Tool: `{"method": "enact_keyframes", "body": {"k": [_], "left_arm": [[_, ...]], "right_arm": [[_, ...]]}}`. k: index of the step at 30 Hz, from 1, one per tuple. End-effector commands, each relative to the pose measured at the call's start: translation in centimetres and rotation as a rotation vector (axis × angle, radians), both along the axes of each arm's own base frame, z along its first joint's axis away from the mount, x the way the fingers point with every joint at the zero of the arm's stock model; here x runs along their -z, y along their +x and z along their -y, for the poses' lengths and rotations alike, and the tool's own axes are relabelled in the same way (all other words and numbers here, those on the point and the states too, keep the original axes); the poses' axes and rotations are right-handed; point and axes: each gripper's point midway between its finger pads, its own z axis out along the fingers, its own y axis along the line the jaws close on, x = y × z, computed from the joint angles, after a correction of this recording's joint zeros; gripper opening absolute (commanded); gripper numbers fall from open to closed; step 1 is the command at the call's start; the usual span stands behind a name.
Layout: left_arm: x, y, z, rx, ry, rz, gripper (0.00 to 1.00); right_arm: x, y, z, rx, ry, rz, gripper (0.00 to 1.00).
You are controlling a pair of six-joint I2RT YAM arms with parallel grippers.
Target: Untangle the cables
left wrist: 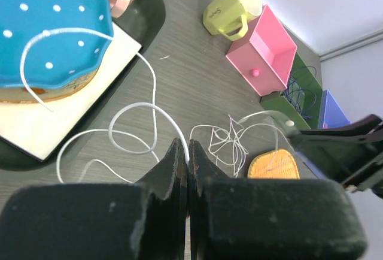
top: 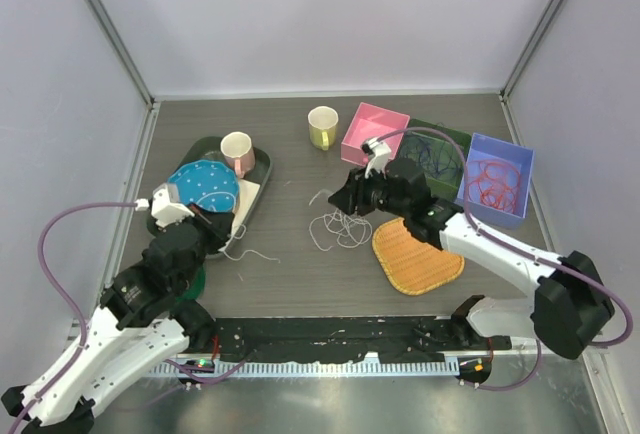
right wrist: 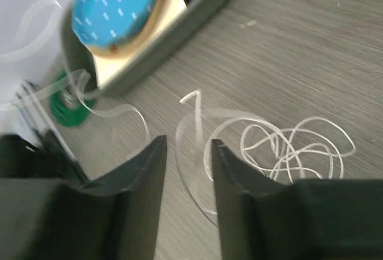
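A thin white cable tangle lies mid-table, seen also in the left wrist view and the right wrist view. A thicker white cable loops from the blue plate to my left gripper, which is shut on it near the tray's corner. My right gripper hovers open well above the tangle's left side; a blurred white strand hangs loose between its jaws. Dark blue cables fill the green box and orange-red cables the blue box.
A dark tray holds a blue dotted plate and a pink mug. A yellow-green mug, a pink box and an orange woven mat stand nearby. A green coil lies by the tray.
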Motion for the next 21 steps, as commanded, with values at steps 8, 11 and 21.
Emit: {"method": "enact_keyframes", "body": {"k": [8,11,21], "left_arm": [[-5.2,2.9,4.6,0.139,0.006,0.099,0.0],[-5.2,3.1,5.6,0.164,-0.004,0.073,0.0],[-2.3,1.5,10.9,0.391,-0.112,-0.068,0.0]], "right_arm": [[-3.9,-5.5,-2.7,-0.436,-0.122,0.59,0.81],[-3.6,-7.4,-4.0,-0.525,-0.122,0.712,0.84],[-4.0,-8.7,-8.8,-0.714,-0.119,1.071,0.93]]}}
